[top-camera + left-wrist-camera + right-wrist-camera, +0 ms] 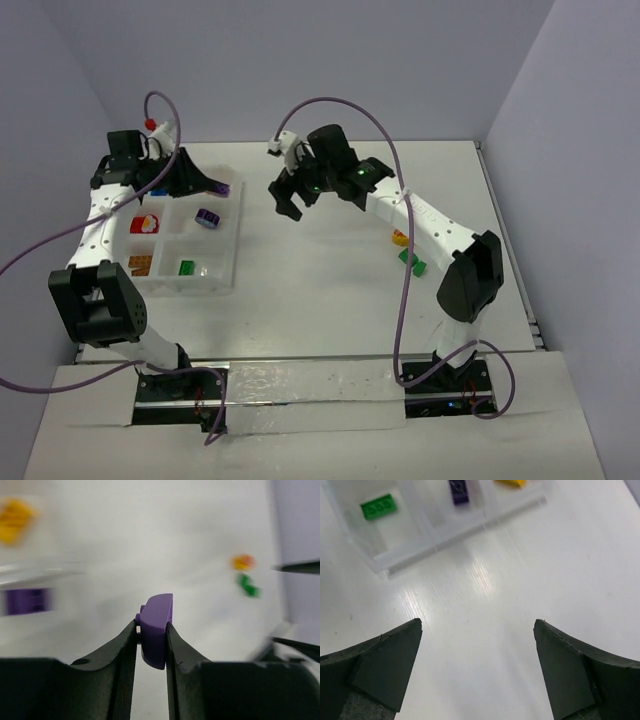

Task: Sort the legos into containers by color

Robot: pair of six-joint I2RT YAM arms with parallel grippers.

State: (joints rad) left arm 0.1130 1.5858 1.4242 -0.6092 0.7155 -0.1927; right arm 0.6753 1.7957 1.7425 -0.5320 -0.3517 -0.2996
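Left gripper is closed tight on a purple piece. The piece stands upright between the two fingers, with its long side along them and its rounded end pointing away from the wrist. Seen from above, this gripper hangs over the far right part of the tray, above a compartment of the far row. The compartment where a purple brick already lies is the next one toward the robot's base, just beside it. So I judge that the coming move is a short pull back to the near side and then an opening of the fingers. In the left wrist view the same purple brick appears at the left and blurred, so the exact offset I cannot tell. The left arm is clearly the nearer one to this compartment. The right gripper has its fingers wide apart and holds nothing; it hovers above the bare table, beside the right wall of the tray. A yellow lego and green legos lie loose near the right forearm, well apart from its fingertips.
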